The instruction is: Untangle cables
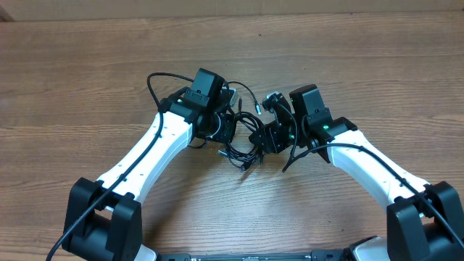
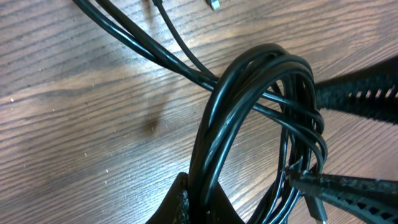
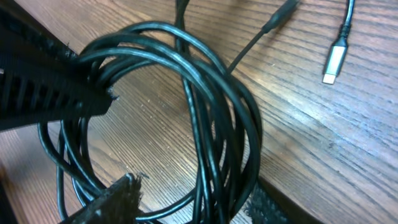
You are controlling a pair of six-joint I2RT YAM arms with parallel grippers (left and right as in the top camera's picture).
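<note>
hemming cables (image 1: 239,151): l gripper (image 1: 223,133), r gripper (image 3: 93,143)

Table (image 1: 87,65): wood-look top, brown grain, low satin sheen, fine scratches.
Cables (image 3: 249,124): black rubbery sheath, smooth, with glossy highlights.
Plug (image 3: 334,62): silver metal tip, dull shine.
Right gripper fingers (image 3: 43,87): black, matt, ribbed, rough-edged.
Arm shells (image 1: 174,138): 2 arms in white, smooth, glossy plastic; joints matt black.
</note>
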